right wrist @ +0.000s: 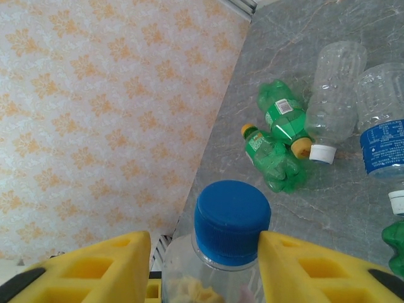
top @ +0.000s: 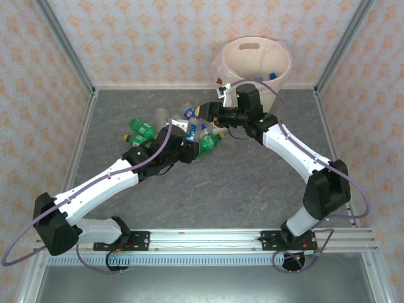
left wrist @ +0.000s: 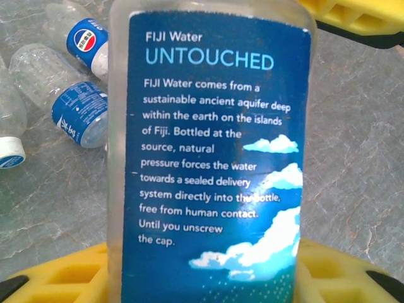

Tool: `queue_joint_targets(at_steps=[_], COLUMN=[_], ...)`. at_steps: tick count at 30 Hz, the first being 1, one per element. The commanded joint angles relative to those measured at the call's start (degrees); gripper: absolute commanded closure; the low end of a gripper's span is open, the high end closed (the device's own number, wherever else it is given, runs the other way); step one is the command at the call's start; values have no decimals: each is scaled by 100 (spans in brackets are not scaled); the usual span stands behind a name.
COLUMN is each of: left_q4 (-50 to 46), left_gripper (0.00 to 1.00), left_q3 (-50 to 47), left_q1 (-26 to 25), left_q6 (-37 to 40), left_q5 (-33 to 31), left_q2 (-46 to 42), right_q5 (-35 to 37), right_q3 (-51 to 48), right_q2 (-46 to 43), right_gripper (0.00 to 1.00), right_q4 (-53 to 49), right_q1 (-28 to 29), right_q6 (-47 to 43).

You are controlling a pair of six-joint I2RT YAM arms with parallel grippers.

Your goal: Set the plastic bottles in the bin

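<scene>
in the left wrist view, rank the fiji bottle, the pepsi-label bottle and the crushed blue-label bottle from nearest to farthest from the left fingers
1. Fiji bottle: centre, gripped between the left fingers.
2. Crushed blue-label bottle: lying off to the left.
3. Pepsi-label bottle: upper left, just behind the crushed one.

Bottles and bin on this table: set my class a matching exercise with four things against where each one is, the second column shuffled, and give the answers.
Things
1. FIJI Water bottle
2. blue-capped clear bottle
3. green bottles with yellow caps
4. bin

Places
A. at the far edge of the table, by the back wall
B. between the fingers of the left gripper
C. lying side by side on the table
D. between the fingers of the right gripper

Pairs: 1-B, 2-D, 3-C, 4-A
</scene>
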Motion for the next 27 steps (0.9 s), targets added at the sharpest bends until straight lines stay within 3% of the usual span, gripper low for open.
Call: queue_joint_targets(at_steps=[1,9,12,17,20,25,27], left_q4=[92,50,65,40,35,55,65], left_gripper=[52,52,52,52,51,48,39], left_q3=[260,374,376,392,394,391,409], left_q1=[-160,-166,-170,-183,-183,-195,-186], left_q6=[68,118,131,178,184,180,180], left_q5=[79,29,82,126,120,8,-75], left_q2=[-123,-44,-53,-9,12,-36,-77], right_q5=[76,612,497,332,313,423,543], right_q3=[185,71,-32,-53,-74,-86,-29], right_q2=[24,-36,-106,-177,-234,-384,-415], right_gripper=[51,50,51,59,72,73,74], right_q4=[-127,-324,-126,67,160,186,93], right_q1=[82,82,82,84,82,82,84], right_q6=[-39,-6,70,178,270,337,298])
